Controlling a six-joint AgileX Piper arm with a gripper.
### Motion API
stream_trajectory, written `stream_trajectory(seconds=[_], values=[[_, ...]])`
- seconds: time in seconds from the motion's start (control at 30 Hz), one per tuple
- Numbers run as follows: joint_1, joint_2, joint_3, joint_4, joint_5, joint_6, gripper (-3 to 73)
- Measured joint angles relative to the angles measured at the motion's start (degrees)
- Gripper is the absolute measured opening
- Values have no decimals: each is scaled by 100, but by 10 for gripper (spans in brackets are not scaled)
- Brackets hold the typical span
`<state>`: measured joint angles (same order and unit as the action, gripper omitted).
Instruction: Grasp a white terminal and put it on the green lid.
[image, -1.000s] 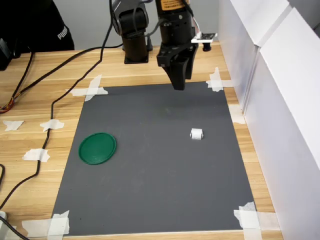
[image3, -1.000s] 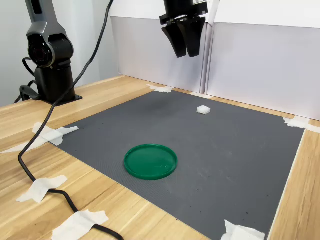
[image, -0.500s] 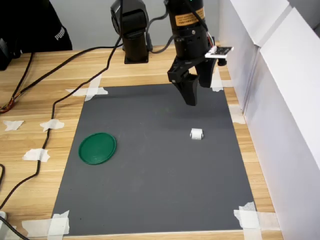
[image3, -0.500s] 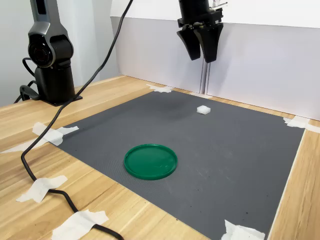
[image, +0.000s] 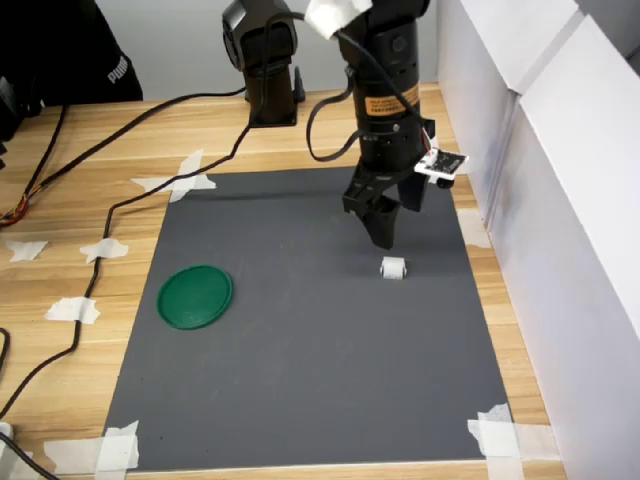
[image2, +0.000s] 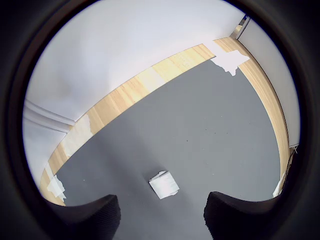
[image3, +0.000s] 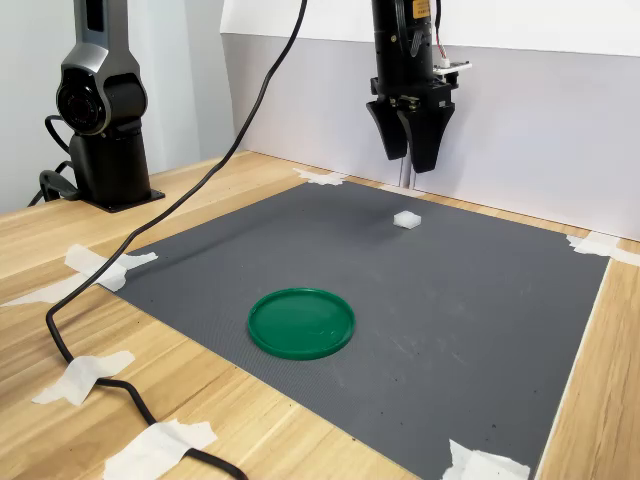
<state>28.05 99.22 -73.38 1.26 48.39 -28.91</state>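
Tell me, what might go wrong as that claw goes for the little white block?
The white terminal is tiny and lies loose on the smooth grey mat, so a slightly off-centre gripper could nudge or flip it away rather than pinch it. It also must be carried right across the mat to the green lid; a weak pinch might drop it midway.

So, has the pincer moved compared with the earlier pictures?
Yes. In the first exterior view the pincer has come down from the grey mat's far edge toward the white block, now hanging just above it.
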Motion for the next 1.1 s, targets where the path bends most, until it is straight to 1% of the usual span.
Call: stream_trajectory(seconds=[0.13, 0.3, 0.63, 1.1], values=[[0, 162, -2, -24, -83, 1, 717], [0, 391, -19, -168, -119, 7, 705], [0, 782, -23, -173, -209, 7, 685], [0, 968, -34, -216, -401, 100, 682]])
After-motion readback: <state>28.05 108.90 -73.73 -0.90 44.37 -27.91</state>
